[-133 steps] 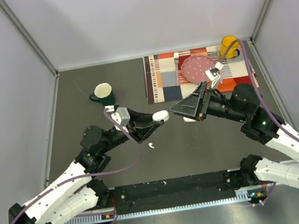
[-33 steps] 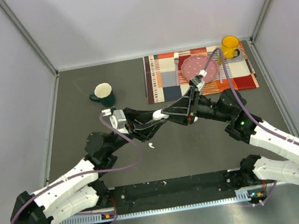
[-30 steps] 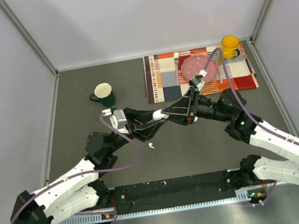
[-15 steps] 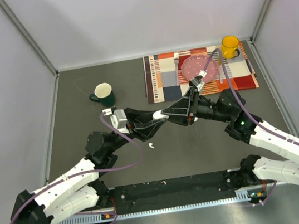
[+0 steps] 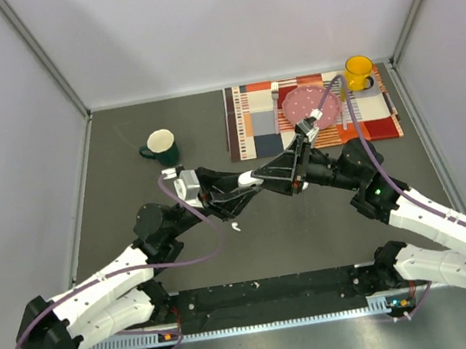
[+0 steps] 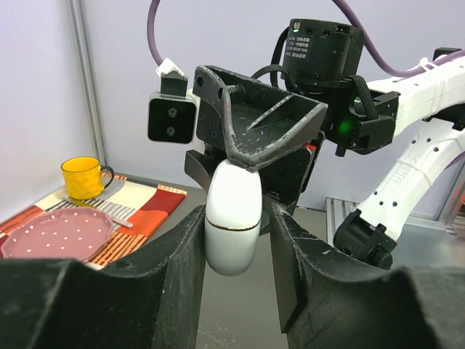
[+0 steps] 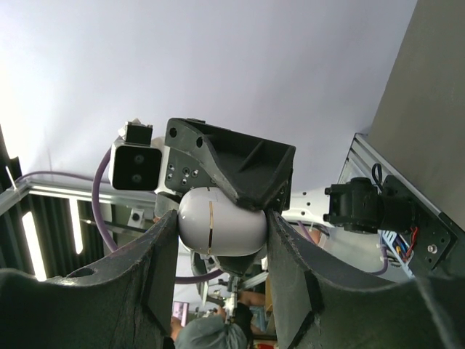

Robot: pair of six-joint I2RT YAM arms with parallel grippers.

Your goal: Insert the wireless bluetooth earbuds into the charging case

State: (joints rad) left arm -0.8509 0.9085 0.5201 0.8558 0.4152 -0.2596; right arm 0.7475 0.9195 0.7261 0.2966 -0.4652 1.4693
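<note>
Left claw (image 6: 235, 243) part open around and right claw (image 7: 216, 234) clamped on the closed white charging case (image 5: 252, 179), held aloft between them. One white earbud (image 5: 235, 226) lies on the surface (image 5: 311, 228), near the case on the arm-base side.

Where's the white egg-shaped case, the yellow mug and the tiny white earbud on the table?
charging case (image 6: 232, 218): left wrist view, on its white rounded side.
yellow mug (image 6: 82, 178): left wrist view, on its side wall.
earbud (image 5: 235, 226): top view, on the middle of the tiny white piece.
</note>
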